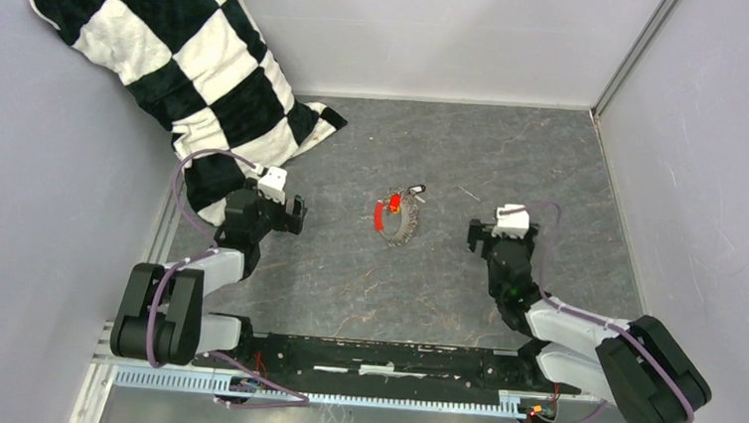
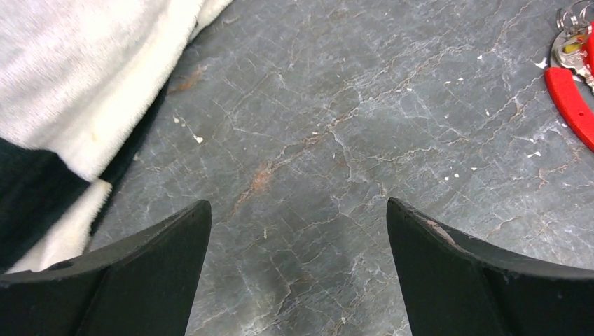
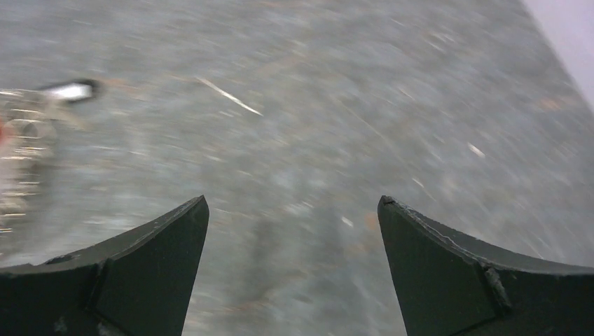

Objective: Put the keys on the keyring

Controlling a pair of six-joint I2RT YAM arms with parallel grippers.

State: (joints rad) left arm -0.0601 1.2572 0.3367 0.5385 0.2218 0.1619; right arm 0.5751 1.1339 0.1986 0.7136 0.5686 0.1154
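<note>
Left gripper [image 2: 297, 204] and right gripper [image 3: 292, 200] both spread wide, grasping nothing; keyring [image 1: 381, 216] lies between them, touching neither

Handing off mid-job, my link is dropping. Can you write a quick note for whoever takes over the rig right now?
Left gripper: open, empty, over bare table, left of the keyring.
Right gripper: open, empty, right of the keyring.
Keyring lies mid-table between the grippers, with the keys spread along its right side.
Done: cannot tell which keys are threaded; the cluster is too small.
Left: check each key and thread any loose one.
</note>
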